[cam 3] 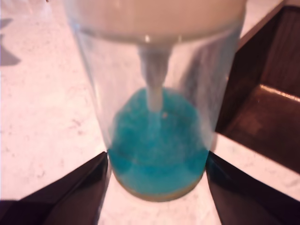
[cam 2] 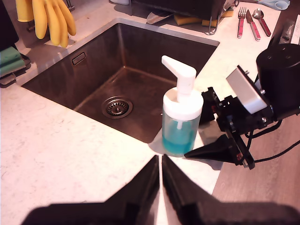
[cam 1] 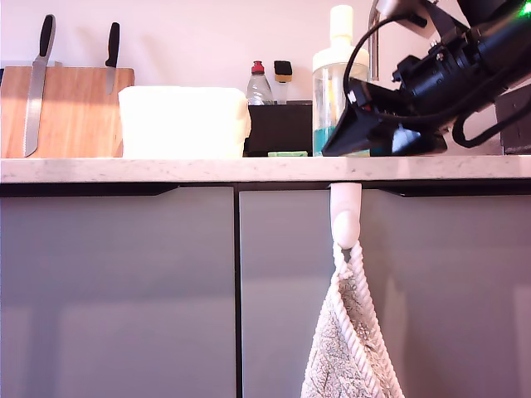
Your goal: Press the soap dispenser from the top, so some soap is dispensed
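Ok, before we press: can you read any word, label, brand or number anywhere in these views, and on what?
None can be read.
The tall clear soap dispenser with white cap and teal soap carries no label that shows.
The small clear bottle with a red cap is too small to tell.
The grey cabinet doors are blank.

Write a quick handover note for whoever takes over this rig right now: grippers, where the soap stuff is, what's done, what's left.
My second gripper: open jaws astride the base of the soap dispenser; contact unclear.
My first gripper: shut, empty, hovering over the counter short of the dispenser.
The dispenser stands upright on the counter at the edge of the sink; the soap fills only its lower part.
Done: bottle bracketed.
Left: press the push-top down; no dispensed soap visible yet.
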Controlling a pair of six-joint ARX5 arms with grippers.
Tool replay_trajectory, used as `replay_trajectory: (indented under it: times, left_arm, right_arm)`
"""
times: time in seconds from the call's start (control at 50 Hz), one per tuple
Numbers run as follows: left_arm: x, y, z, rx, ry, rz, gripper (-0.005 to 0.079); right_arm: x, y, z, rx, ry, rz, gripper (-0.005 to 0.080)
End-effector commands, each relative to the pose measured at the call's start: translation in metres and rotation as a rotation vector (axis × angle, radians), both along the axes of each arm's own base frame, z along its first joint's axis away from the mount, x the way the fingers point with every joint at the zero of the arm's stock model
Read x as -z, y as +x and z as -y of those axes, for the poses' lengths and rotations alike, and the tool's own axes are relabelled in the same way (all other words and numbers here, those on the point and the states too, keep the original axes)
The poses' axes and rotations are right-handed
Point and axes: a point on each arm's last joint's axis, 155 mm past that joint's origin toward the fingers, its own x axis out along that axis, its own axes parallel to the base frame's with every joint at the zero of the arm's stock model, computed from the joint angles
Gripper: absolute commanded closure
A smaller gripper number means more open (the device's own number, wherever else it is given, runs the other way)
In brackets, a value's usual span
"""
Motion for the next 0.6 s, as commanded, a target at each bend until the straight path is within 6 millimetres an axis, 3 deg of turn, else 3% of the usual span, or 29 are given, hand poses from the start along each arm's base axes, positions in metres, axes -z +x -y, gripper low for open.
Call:
replay_trajectory:
  times: [0.0, 0.22, 0.58]
  left_arm:
    - [0.003, 0.002, 0.002, 0.006, 0.002, -0.004, 0.0766]
    - [0.003, 0.001, 0.003, 0.015, -0.003, -0.006, 0.0766]
    - [0.006, -0.004, 0.003, 0.026, -0.001, -0.028, 0.0766]
  right_arm:
    - [-0.016, 0.001, -0.004, -0.004, 0.014, 0.031, 0.0151]
    - [-0.022, -0.005, -0.001, 0.005, 0.006, 0.03, 0.0152]
    - [-0.037, -0.032, 0.012, 0.006, -0.009, 0.0, 0.0152]
